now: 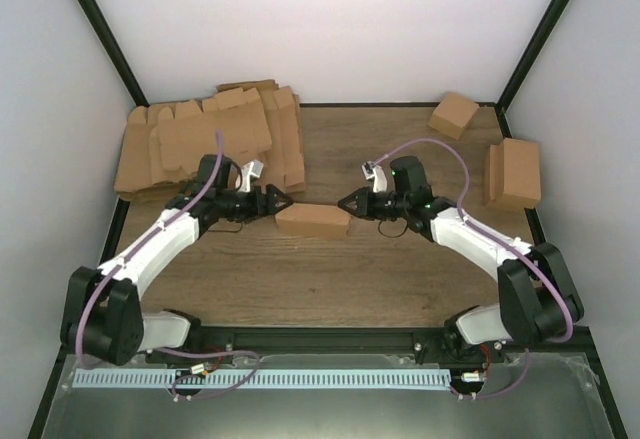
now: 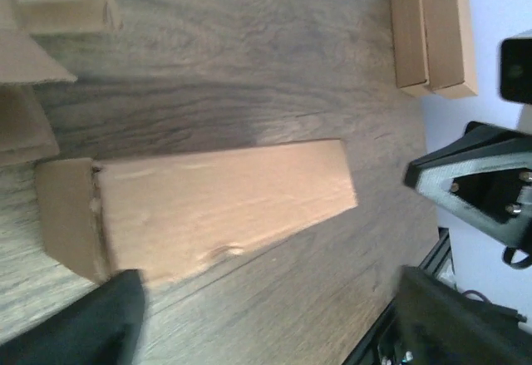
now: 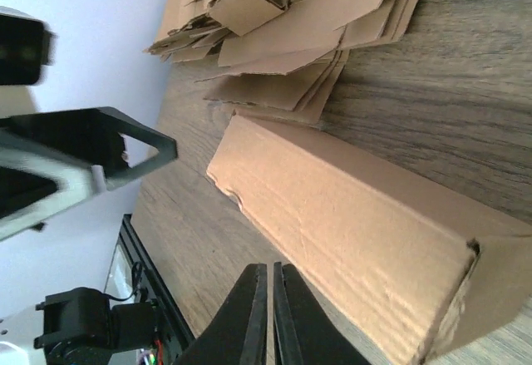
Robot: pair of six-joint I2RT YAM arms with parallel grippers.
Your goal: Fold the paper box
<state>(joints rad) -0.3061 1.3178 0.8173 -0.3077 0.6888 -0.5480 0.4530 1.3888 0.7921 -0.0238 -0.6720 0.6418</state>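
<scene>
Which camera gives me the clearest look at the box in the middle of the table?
The right wrist view: the box is close and sharp, its long side and one end showing. The left wrist view has the box close but blurred. The top view shows the box whole but small.

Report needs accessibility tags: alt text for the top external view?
A folded brown paper box lies on the wooden table between the left hand and right hand, which point inward at its ends. A pile of flat cardboard blanks sits far left, other folded boxes far right.
</scene>
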